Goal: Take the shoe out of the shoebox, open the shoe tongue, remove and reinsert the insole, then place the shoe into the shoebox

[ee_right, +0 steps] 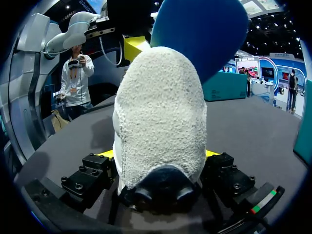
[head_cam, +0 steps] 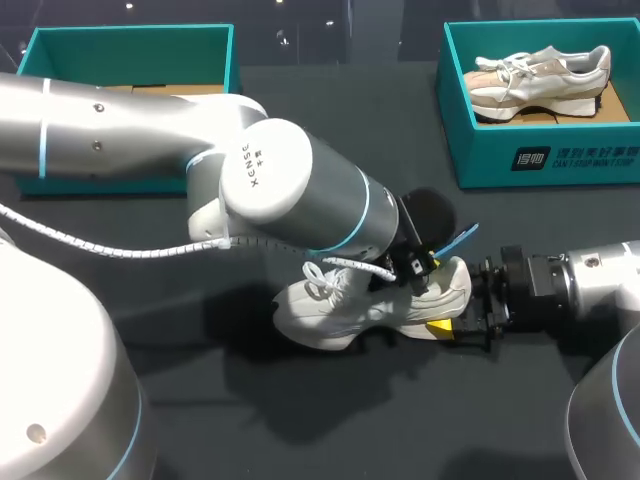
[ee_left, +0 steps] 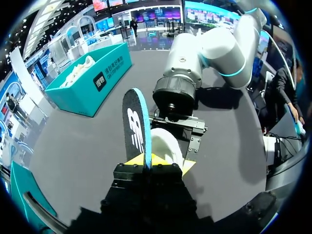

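Note:
A white shoe (head_cam: 340,310) stands on the dark table near the middle, laces loose. My right gripper (head_cam: 445,325) holds its heel from the right; in the right wrist view the fuzzy heel (ee_right: 158,112) fills the gap, with a finger pressed on each side. My left gripper (head_cam: 425,268) is over the shoe's opening, shut on the blue-edged black insole (head_cam: 458,241). In the left wrist view the insole (ee_left: 135,129) stands upright out of the closed yellow tips (ee_left: 146,160), above the heel (ee_left: 165,144). Its blue underside (ee_right: 200,34) rises behind the heel.
A teal shoebox (head_cam: 560,155) at the back right holds a second pale shoe (head_cam: 540,75). Another teal shoebox (head_cam: 130,38) sits at the back left, partly behind my left arm (head_cam: 290,185). Dark tabletop (head_cam: 300,420) lies in front of the shoe.

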You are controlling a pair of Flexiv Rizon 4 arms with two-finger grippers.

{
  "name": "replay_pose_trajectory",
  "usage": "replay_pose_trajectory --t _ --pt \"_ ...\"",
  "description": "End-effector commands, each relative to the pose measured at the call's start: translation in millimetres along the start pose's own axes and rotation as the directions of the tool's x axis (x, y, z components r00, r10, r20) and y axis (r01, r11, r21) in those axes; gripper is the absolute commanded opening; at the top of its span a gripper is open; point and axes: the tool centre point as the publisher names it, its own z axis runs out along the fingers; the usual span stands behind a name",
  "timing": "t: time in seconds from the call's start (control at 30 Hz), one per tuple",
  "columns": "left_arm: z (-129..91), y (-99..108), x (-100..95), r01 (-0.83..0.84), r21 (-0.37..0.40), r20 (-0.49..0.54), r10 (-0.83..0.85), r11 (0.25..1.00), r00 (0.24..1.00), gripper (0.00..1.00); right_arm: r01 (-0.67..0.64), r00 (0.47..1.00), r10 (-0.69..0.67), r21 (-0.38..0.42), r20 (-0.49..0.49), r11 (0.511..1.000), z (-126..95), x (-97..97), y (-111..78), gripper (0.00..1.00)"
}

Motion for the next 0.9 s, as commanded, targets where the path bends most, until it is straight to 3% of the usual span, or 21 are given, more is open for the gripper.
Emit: replay_pose_trajectory --t 0.03,0.23,0.47,0.57,0.6,0.73,0.9 --pt "6 -13 -1.4 -0.004 -0.004 -0.030 0.004 1.000 1.000 0.00 -0.001 1.000 0.001 0.006 -0.001 1.000 1 1.8 0.4 0.00" --pt "6 -23 -7.0 0.004 0.003 -0.047 -0.004 1.000 0.999 0.00 -0.001 1.000 0.001 0.006 -0.001 1.000 1 1.8 0.4 0.00" --pt "4 -13 0.4 -0.015 0.028 0.027 0.014 0.999 1.000 0.00 -0.001 1.000 0.001 0.006 -0.001 1.000 1 1.8 0.4 0.00" --pt "5 -8 2.1 -0.018 0.033 0.052 0.016 0.999 0.999 0.21 -0.001 1.000 0.001 0.006 -0.001 1.000 1 1.8 0.4 0.00" --pt "5 -6 2.4 -0.017 0.036 0.058 0.015 0.999 0.998 0.24 -0.001 1.000 0.001 0.006 -0.001 1.000 1 1.8 0.4 0.00" --pt "4 -2 3.3 -0.021 0.050 0.093 0.016 0.999 0.996 0.29 -0.001 1.000 0.001 0.006 -0.001 1.000 1 1.8 0.4 0.00" --pt "4 3 3.5 -0.026 0.073 0.126 0.017 0.997 0.992 0.28 -0.001 1.000 0.001 0.006 -0.001 1.000 1 1.8 0.4 0.00"
